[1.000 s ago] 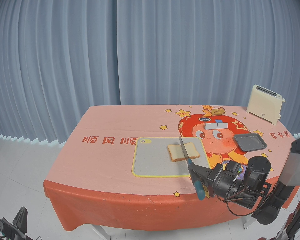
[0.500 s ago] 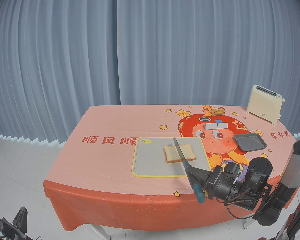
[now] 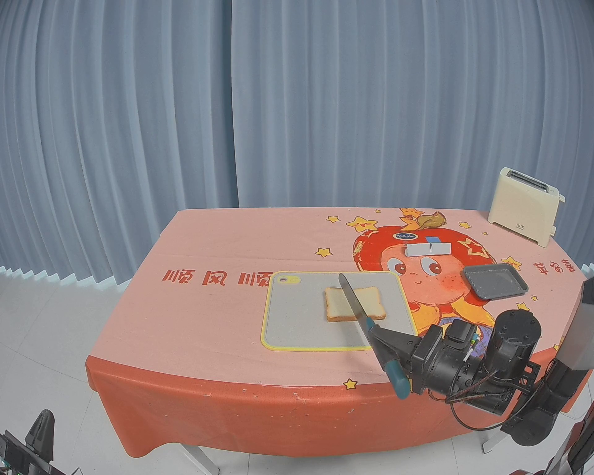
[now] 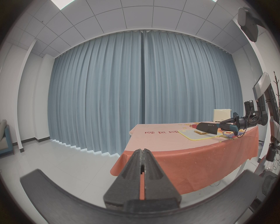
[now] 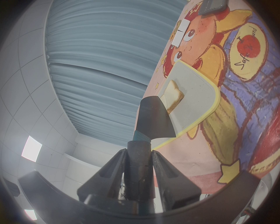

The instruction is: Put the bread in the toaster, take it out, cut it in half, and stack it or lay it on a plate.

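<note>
one square bread slice, pale crumb, tan crust, on grey yellow-rimmed cutting board; knife blade across it, teal handle clamped in right gripper. left gripper closed, empty.

- Bright, even, diffuse light falls on the table. Its top is evenly lit, and the cloth's hanging front is darker.
- High above the table, a glowing ceiling panel shows in the left wrist view.
- Behind the table, the curtain has soft vertical shading in its folds.
- Over the table, the knife blade looks dark in the right wrist view.
- Straight lines bow outward away from the table, and both wrist views have dark rounded corners.
</note>
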You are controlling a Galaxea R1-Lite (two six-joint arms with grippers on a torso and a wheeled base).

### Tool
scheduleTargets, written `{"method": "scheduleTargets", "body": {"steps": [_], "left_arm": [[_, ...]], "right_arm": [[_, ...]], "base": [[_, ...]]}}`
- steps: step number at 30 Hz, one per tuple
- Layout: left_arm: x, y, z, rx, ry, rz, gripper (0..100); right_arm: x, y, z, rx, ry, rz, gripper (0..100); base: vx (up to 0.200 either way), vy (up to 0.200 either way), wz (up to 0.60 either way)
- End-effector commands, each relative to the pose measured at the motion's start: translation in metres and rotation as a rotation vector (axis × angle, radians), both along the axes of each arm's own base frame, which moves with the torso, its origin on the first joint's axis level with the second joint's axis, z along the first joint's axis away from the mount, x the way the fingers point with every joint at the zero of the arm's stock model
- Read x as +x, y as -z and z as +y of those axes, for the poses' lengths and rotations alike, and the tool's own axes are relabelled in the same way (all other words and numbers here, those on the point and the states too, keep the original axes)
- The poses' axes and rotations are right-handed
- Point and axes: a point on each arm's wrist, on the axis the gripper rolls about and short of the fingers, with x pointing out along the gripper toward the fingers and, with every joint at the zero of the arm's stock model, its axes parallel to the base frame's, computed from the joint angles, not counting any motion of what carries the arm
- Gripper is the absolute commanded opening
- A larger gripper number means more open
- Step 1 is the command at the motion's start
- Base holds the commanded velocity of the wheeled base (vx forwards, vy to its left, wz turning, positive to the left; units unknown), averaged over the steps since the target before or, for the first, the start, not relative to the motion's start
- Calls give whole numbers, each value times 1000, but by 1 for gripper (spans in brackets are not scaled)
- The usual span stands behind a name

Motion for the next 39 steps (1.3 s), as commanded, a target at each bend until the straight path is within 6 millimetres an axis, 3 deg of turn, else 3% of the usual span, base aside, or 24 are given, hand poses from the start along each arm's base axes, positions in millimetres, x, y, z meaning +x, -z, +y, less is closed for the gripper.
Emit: {"method": "scheduleTargets", "body": {"steps": [1,12,21,39], "left_arm": [[1,3,0,0,-1,10,0],[1,3,0,0,0,10,0],[1,3,0,0,0,10,0],[1,3,0,0,0,10,0]], "right_arm": [[2,0,-1,1,11,0,0],[-3,-20,-3,46,11,-71,0],[-2,-25,-8,47,31,-95,0],[19,-38,-40,66,120,-154,0]], "base": [[0,0,0],[0,0,0],[0,0,0],[0,0,0]]}}
